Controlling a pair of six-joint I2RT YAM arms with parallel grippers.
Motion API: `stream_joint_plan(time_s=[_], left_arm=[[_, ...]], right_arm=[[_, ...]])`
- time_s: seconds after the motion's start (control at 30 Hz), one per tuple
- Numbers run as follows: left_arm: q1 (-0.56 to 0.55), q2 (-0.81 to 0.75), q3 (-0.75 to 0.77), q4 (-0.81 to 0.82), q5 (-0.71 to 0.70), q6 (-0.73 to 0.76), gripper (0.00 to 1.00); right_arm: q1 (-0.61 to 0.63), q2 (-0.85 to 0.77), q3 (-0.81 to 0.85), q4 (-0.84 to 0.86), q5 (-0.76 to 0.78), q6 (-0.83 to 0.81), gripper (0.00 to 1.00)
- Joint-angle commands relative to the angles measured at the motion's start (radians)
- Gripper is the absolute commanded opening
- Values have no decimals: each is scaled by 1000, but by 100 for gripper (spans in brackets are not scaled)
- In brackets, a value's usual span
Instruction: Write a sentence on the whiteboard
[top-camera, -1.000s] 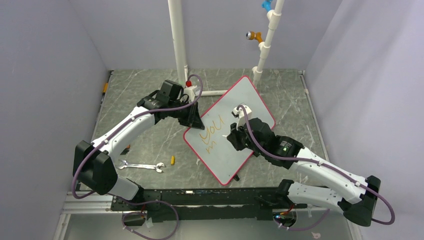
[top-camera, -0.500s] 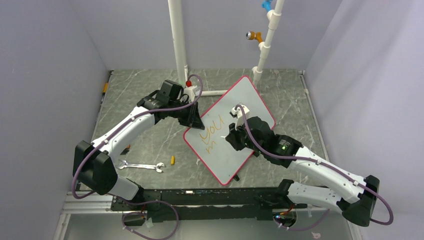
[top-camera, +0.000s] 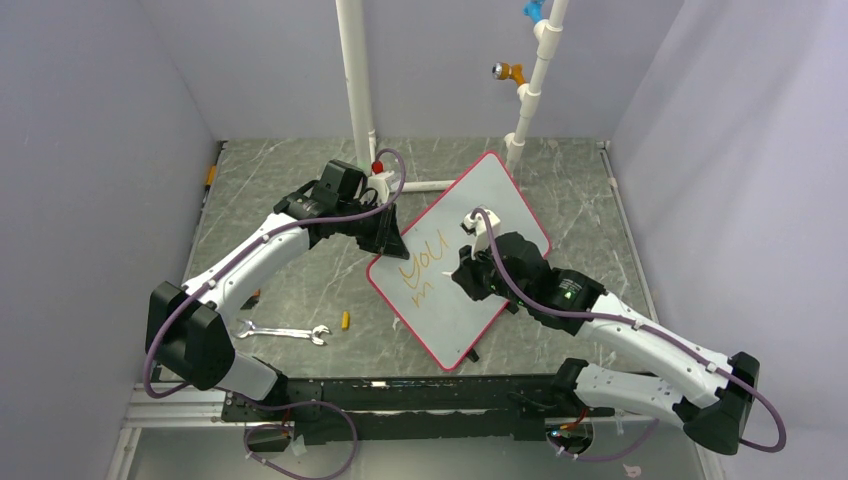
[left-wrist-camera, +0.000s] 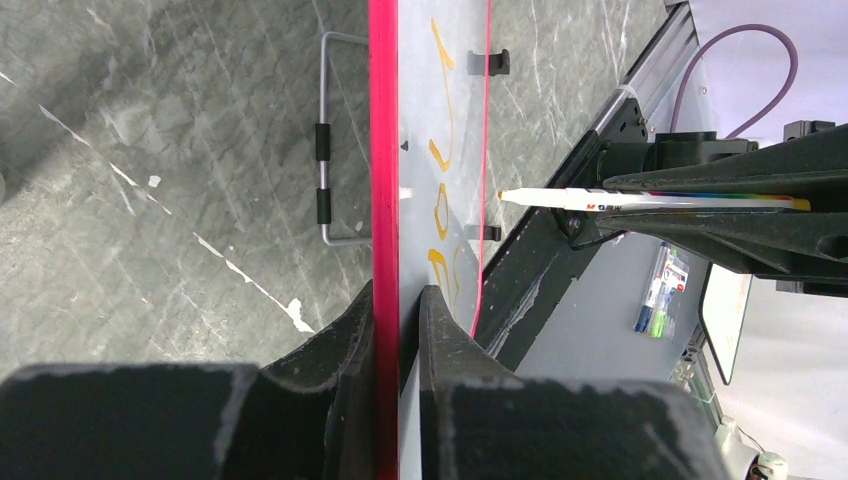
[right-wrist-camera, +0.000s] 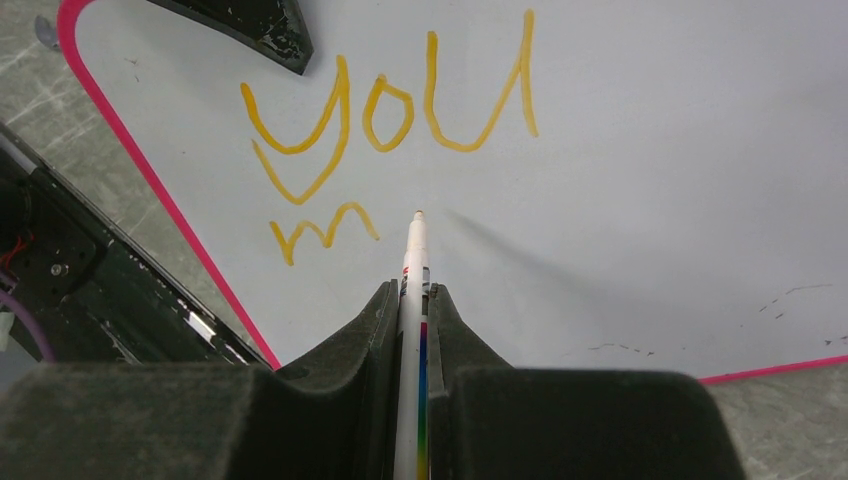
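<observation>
The whiteboard (top-camera: 480, 215), pale grey with a red rim, lies slanted on the table. My left gripper (top-camera: 392, 240) is shut on its left edge; in the left wrist view its fingers (left-wrist-camera: 400, 330) clamp the red rim (left-wrist-camera: 383, 150). My right gripper (top-camera: 465, 278) is shut on a white marker (right-wrist-camera: 413, 270) with a rainbow stripe. The marker tip (right-wrist-camera: 418, 214) sits just right of the orange-yellow lettering (right-wrist-camera: 390, 110), which reads "You" with an "m" (right-wrist-camera: 322, 230) below it. The lettering also shows in the top view (top-camera: 420, 272).
A wrench (top-camera: 282, 332) and a small orange cap (top-camera: 345, 320) lie on the marble table left of the board. Two white pipes (top-camera: 356, 80) stand at the back. A metal handle (left-wrist-camera: 328, 140) shows beside the board's rim.
My right gripper has shifted slightly left with the marker. The left arm and the board have not moved.
</observation>
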Motion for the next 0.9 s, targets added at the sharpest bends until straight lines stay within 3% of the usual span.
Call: stream_joint_plan(time_s=[0.0,0.87], left_arm=[[28,-45,26,39,-158,103,0],[18,-43,26,35,-153,110,0]], right_arm=[[-5,-28,-6,47,-18,-7,0],[-7,0,-2,108,-68,-15,0]])
